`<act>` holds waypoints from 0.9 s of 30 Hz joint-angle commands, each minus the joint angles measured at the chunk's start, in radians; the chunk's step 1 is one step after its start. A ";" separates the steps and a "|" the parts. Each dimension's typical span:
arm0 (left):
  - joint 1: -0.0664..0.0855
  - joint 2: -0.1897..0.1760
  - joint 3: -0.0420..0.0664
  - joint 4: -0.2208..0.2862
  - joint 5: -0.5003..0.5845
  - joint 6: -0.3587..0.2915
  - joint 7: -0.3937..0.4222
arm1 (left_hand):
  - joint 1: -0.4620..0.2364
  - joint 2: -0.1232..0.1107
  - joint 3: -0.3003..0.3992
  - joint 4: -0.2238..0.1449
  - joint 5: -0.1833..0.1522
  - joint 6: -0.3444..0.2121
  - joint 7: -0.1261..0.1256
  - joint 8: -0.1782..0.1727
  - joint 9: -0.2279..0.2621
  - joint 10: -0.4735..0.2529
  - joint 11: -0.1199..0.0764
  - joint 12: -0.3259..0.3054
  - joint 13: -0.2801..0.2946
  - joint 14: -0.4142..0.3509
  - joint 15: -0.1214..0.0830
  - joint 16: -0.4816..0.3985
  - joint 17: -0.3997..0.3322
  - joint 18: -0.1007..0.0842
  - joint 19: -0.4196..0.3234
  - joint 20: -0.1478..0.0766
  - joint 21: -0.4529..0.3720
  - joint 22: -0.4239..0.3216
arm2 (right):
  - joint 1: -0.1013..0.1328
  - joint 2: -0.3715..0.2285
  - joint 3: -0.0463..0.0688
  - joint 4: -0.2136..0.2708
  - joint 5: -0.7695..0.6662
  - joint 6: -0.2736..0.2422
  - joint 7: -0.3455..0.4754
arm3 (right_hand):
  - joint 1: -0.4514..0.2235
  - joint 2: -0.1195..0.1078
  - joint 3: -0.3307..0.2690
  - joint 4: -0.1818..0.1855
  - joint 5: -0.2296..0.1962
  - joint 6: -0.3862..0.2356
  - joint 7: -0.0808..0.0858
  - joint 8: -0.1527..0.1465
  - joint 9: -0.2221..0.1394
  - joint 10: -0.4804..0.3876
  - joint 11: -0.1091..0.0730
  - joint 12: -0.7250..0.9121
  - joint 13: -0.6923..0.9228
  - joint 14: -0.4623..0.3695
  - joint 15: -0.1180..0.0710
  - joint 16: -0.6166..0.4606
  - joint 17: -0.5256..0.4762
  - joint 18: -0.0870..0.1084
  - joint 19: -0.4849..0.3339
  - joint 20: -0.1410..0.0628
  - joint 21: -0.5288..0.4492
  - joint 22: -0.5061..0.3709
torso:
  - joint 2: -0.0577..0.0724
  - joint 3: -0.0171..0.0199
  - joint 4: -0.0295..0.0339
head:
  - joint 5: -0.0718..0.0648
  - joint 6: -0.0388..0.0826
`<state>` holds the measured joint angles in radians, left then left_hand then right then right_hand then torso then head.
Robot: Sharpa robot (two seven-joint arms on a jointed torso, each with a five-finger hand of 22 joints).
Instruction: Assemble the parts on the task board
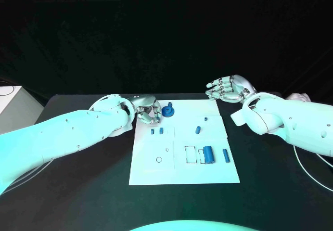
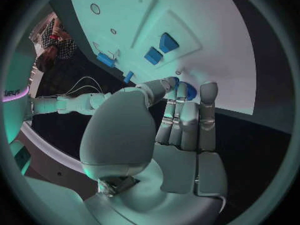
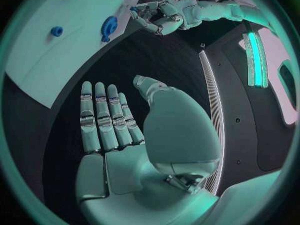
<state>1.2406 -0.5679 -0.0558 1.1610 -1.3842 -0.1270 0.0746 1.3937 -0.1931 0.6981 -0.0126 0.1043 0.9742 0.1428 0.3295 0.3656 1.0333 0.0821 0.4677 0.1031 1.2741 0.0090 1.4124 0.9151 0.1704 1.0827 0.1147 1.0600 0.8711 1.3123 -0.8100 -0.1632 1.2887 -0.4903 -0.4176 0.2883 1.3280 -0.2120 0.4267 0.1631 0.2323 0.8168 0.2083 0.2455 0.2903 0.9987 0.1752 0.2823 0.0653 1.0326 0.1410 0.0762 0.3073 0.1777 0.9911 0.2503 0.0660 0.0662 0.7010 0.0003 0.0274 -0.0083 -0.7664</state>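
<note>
Resting at the far-left corner of the task board (image 1: 184,166), the left hand (image 1: 146,111) is beside a round blue part (image 1: 169,112); whether it is actually pinching anything cannot be told.

Lying left to right on the board are two small blue pegs (image 1: 157,131), a short stub (image 1: 198,129), a thick cylinder (image 1: 207,154) lying beside an outlined shape, and a slim pin (image 1: 225,155). All are looking light, rigid and smooth, likely slippery; taking each across its middle seems soundest. The right hand (image 1: 227,88) is hovering off the board's far-right corner, fingers apart, holding nothing.
</note>
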 commanded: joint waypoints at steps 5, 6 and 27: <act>0.000 -0.002 0.001 0.000 0.002 0.061 -0.005 | -0.009 -0.001 -0.002 -0.006 0.002 0.009 0.001 -0.009 0.002 0.010 0.000 -0.012 -0.002 -0.012 0.005 -0.006 -0.016 0.000 -0.016 0.002 -0.016 -0.013 | 0.000 0.000 0.001 0.000 0.000 0.001 0.010 | -0.002 0.000 0.004 -0.001 0.006 0.010 0.033 -0.005 -0.001 0.006 0.003 -0.006 -0.001 0.005 -0.001 -0.003 -0.001 0.007 0.002 0.001 0.000 -0.001 | 0.001 0.0003 -0.0015 | 0.003 -0.002; 0.000 -0.001 0.001 -0.001 0.002 0.062 -0.005 | -0.010 -0.001 -0.002 -0.006 0.002 0.009 0.002 -0.010 0.002 0.010 0.001 -0.013 -0.002 -0.013 0.005 -0.006 -0.016 0.000 -0.017 0.002 -0.016 -0.013 | 0.000 0.000 0.001 0.000 0.000 0.001 0.010 | -0.002 0.000 0.004 -0.001 0.006 0.010 0.033 -0.005 -0.001 0.006 0.003 -0.006 -0.001 0.005 -0.001 -0.003 -0.001 0.007 0.002 0.001 0.000 -0.001 | 0.001 0.0008 -0.0012 | 0.003 -0.002; 0.000 0.016 0.000 -0.029 -0.012 0.052 -0.009 | -0.011 0.000 -0.003 -0.006 0.000 0.011 0.002 -0.011 0.003 0.014 0.001 -0.018 -0.002 -0.015 0.006 -0.006 -0.017 0.000 -0.018 0.002 -0.017 -0.013 | 0.000 0.000 0.001 0.003 0.000 0.001 0.011 | -0.002 0.000 0.004 -0.001 0.006 0.010 0.033 -0.005 -0.001 0.006 0.003 -0.006 -0.001 0.005 -0.001 -0.003 -0.001 0.007 0.002 0.001 0.000 -0.001 | 0.001 0.0002 -0.0015 | 0.002 -0.004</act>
<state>1.2402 -0.5546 -0.0558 1.1325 -1.3876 -0.0803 0.0647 1.3938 -0.1932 0.6953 -0.0153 0.1043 0.9777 0.1464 0.3232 0.3667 1.0404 0.0821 0.4560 0.1015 1.2685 0.0145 1.4123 0.8986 0.1705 1.0738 0.1162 1.0484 0.8585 1.3122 -0.8096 -0.1634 1.2898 -0.4903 -0.4177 0.2883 1.3280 -0.2120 0.4267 0.1631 0.2323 0.8168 0.2083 0.2455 0.2905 0.9987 0.1752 0.2823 0.0653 1.0325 0.1410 0.0762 0.3075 0.1777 0.9911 0.2504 0.0660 0.0662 0.7021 0.0012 0.0258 -0.0069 -0.7700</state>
